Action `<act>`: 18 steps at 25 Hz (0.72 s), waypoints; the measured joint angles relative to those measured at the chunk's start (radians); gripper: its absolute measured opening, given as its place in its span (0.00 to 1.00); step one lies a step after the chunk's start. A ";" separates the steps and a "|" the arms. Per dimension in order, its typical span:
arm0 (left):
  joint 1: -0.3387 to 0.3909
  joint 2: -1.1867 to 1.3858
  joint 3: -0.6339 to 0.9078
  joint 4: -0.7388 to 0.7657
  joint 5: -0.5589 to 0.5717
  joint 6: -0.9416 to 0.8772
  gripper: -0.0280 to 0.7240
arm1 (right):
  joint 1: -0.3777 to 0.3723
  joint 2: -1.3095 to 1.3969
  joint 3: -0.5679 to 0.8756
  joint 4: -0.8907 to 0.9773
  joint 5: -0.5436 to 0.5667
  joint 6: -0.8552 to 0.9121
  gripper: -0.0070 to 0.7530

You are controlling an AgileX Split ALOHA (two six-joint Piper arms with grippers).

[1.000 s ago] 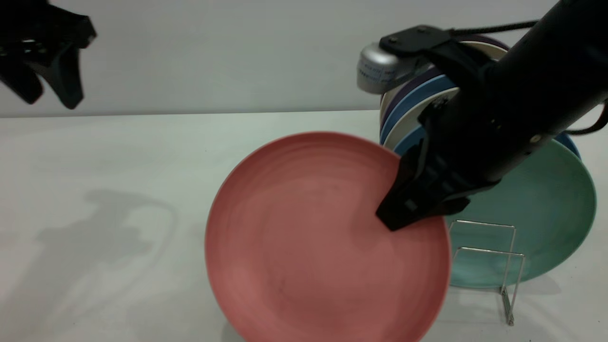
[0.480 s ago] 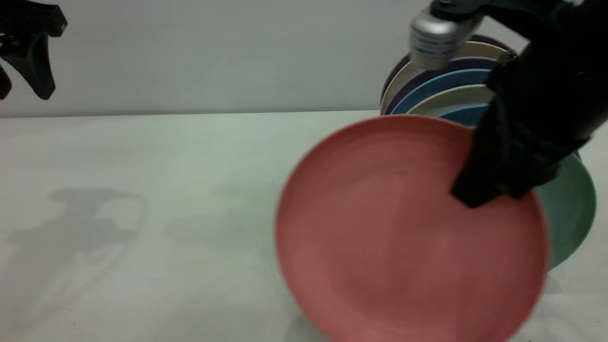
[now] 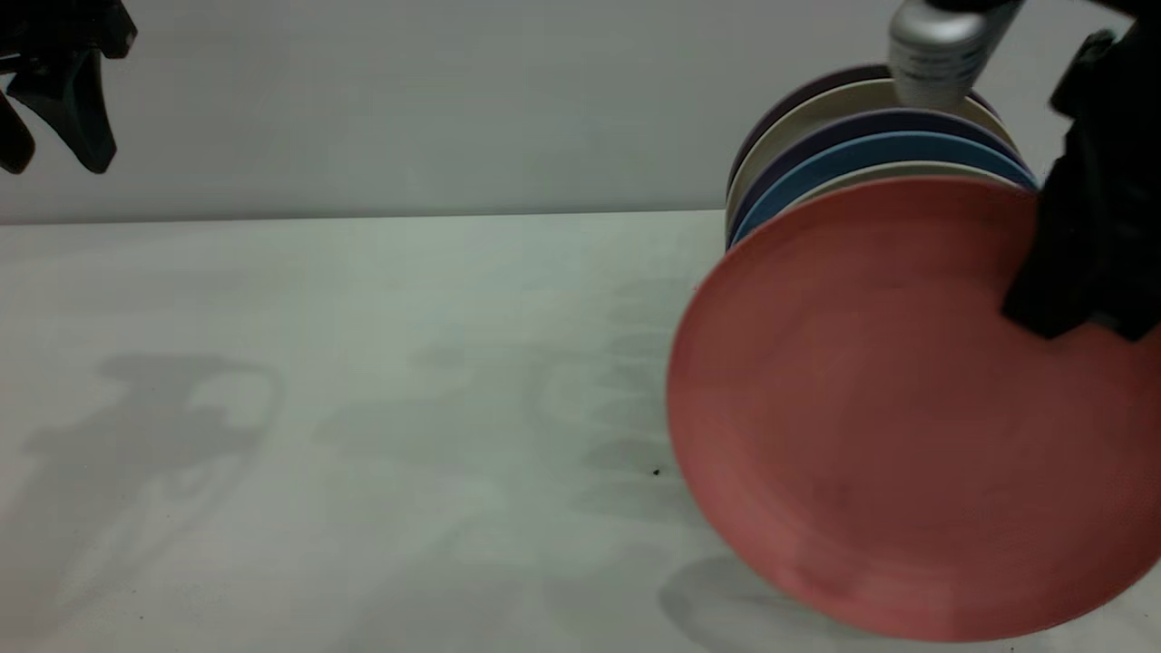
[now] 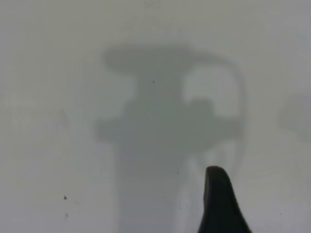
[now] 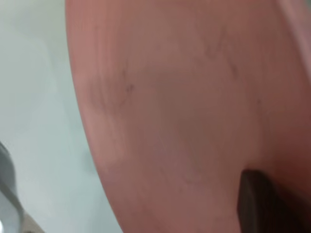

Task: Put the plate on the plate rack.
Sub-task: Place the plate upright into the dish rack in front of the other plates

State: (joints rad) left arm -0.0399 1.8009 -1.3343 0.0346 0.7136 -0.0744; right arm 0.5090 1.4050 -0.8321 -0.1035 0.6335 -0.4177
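I have the table [image 3: 363,363] in front of me, a pale matte sheet carrying soft shadows, with nothing on its left half.

The plate [image 3: 889,408] fills the right side: a round, shallow, matte salmon disc with a low rim, tilted up toward the camera. Its lower edge hangs just above its own shadow, so I judge it is still in the air and not yet seated. It sits in front of the other plates [image 3: 843,136], which stand on edge behind it: cream, purple and blue rims fanned like a deck.

The rack I cannot see at all; the plate covers where it should be. So I reckon the carry is mostly done, and the lowering into a slot and the release are left.

My right gripper [image 3: 1079,281] is at the far right, pinching the plate at its upper right rim. In the wrist view one dark finger [image 5: 260,204] lies on the pink face.

My left gripper [image 3: 54,118] is parked high at far left, fingers spread, holding nothing.
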 joint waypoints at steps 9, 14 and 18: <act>0.000 0.021 0.000 -0.001 0.053 0.000 0.68 | 0.193 -0.034 0.000 -0.439 0.113 0.277 0.12; 0.000 0.048 0.000 -0.001 0.083 0.001 0.68 | 0.268 -0.034 0.000 -0.570 0.154 0.356 0.11; 0.000 0.053 0.000 -0.001 0.087 0.001 0.68 | 0.301 -0.034 0.000 -0.617 0.194 0.379 0.11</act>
State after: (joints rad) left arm -0.0399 1.8535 -1.3343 0.0337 0.8004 -0.0735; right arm 0.8100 1.3709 -0.8321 -0.7205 0.8279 -0.0390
